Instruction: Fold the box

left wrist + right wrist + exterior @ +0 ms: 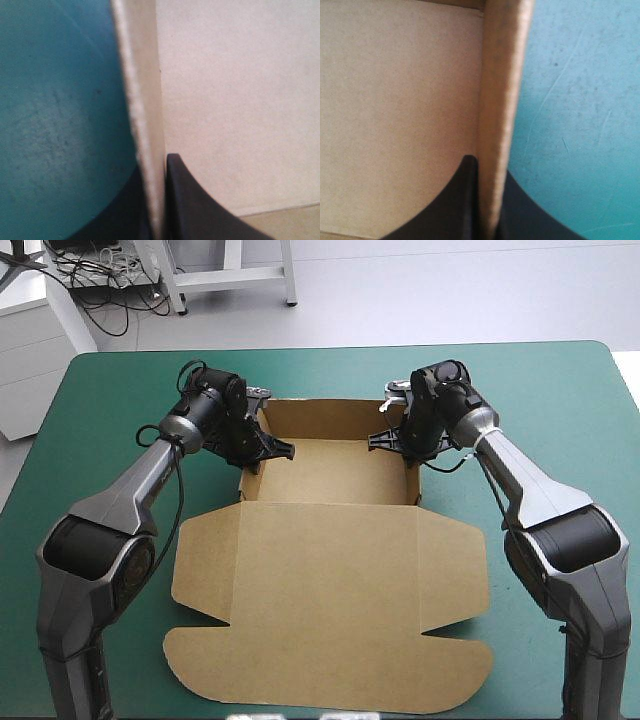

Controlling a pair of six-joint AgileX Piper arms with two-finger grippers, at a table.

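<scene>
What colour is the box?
The box is plain brown; the high view shows it best.

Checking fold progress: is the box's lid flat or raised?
Flat: the lid lies spread on the teal-green cover; only the tray walls stand.

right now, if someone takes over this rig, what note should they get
Left gripper: jaws shut on the left side of the brown cardboard box.
Right gripper: jaws shut on the box's right side.
Where: the box is mid-table on the teal-green cover, with its tray part at the far end and the wide lid panel flat toward the near edge.
Done: the tray's back and sides stand raised.
Left: can't tell if the sides are tucked and will hold, so check before releasing.
</scene>
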